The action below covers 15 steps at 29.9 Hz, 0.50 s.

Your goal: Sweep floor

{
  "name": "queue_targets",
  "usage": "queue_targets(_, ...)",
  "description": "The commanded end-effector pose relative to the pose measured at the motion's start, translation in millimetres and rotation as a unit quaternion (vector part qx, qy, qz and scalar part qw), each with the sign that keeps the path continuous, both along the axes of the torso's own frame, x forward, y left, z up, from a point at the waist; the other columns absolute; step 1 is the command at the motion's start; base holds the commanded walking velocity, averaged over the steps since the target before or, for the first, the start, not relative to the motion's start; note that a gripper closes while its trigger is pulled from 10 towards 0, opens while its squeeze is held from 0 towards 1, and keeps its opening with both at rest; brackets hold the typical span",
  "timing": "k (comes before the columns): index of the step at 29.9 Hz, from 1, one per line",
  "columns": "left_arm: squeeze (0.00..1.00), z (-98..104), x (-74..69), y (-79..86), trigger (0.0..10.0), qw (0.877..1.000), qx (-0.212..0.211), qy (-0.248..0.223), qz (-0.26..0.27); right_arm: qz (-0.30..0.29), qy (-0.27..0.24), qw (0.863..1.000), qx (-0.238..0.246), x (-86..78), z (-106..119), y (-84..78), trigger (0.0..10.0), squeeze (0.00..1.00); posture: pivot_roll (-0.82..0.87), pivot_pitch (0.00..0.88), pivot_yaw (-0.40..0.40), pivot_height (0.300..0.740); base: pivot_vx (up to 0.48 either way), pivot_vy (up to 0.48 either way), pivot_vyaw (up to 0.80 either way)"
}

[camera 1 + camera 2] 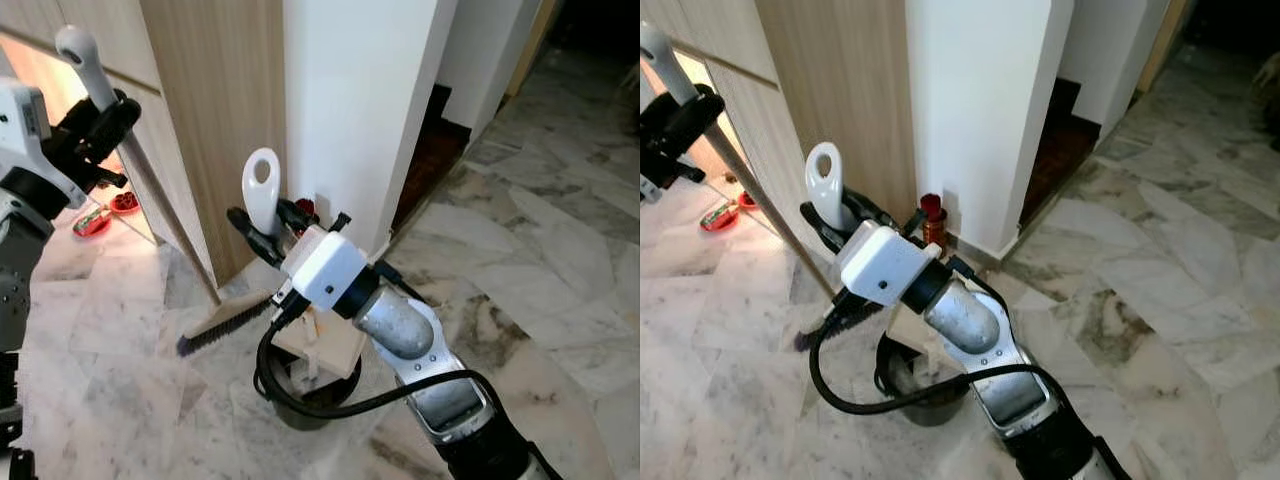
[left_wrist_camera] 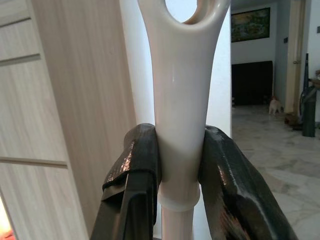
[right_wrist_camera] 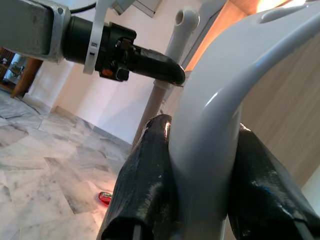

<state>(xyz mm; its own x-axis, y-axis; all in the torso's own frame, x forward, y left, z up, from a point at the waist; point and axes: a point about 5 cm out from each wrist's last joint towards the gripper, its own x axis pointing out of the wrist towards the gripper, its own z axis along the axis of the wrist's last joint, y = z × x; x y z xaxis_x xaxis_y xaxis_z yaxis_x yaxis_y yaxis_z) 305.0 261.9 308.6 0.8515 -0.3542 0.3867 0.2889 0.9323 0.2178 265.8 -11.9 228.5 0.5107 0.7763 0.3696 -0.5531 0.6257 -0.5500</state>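
My left gripper (image 1: pixel 100 125) is shut on the top of the broom's white handle (image 2: pixel 177 125), high at the left. The broom's long stick slants down to its dark bristle head (image 1: pixel 225 322), which rests on the marble floor by the wooden cabinet. Low in the middle, my right gripper (image 1: pixel 268 222) is shut on the dustpan's white looped handle (image 1: pixel 262 185). Its black fingers (image 3: pixel 150 175) clamp both sides of that handle. The tan dustpan (image 1: pixel 325 345) hangs tilted over a black bin (image 1: pixel 300 402).
A wooden cabinet (image 1: pixel 210 120) and a white wall column (image 1: pixel 360 100) stand just behind the broom. A small red can (image 1: pixel 931 215) sits at the column's foot. Red items (image 1: pixel 95 220) lie on the floor at left. Open marble floor (image 1: pixel 540 270) spreads right, past a dark step (image 1: pixel 435 150).
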Motion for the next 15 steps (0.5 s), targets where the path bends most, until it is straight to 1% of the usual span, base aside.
queue_targets(1, 0.00, 32.6, -11.9, 0.2, 10.0, 0.998, 0.010, -0.060, -0.006, 0.002, -0.035, 0.999, 0.010, -1.5, 12.6, -1.5, 10.0, 0.00, 0.09, 0.016, -0.026, 0.740, 0.000, 0.000, 0.00)
queue_targets(2, 0.00, 32.6, -11.9, 0.2, 10.0, 0.998, 0.010, -0.060, -0.006, 0.002, -0.035, 0.999, 0.010, -1.5, 12.6, -1.5, 10.0, 0.00, 0.09, 0.016, -0.026, 0.740, 0.000, 0.000, 0.00)
queue_targets(4, 0.00, 41.7, -19.0, -0.4, 10.0, 0.997, -0.006, -0.060, -0.041, 0.001, -0.033, 0.999, 0.009, -1.3, 11.6, -1.7, 10.0, 0.00, 0.09, 0.019, -0.025, 0.740, 0.000, 0.000, 0.00)
queue_targets(5, 0.00, 41.7, -19.0, -0.4, 10.0, 0.997, -0.006, -0.060, -0.041, 0.001, -0.033, 0.999, 0.009, -1.3, 11.6, -1.7, 10.0, 0.00, 0.09, 0.019, -0.025, 0.740, 0.000, 0.000, 0.00)
queue_targets(7, 0.00, 52.8, -27.0, -0.2, 10.0, 0.994, -0.027, -0.070, -0.074, 0.002, -0.031, 0.999, 0.007, -1.1, 10.8, -1.3, 10.0, 0.00, 0.09, 0.019, -0.025, 0.740, 0.000, 0.000, 0.00)
queue_targets(10, 0.00, 62.4, -33.8, 1.7, 10.0, 0.990, -0.053, -0.087, -0.101, 0.002, -0.030, 1.000, 0.007, -1.0, 10.5, -0.9, 10.0, 0.00, 0.09, 0.020, -0.025, 0.740, 0.000, 0.000, 0.00)
queue_targets(15, 0.00, 68.9, -40.5, 0.5, 10.0, 0.982, -0.082, -0.102, -0.136, 0.002, -0.029, 1.000, 0.006, -0.7, 10.1, -0.8, 10.0, 0.00, 0.09, 0.022, -0.024, 0.740, 0.000, 0.000, 0.00)
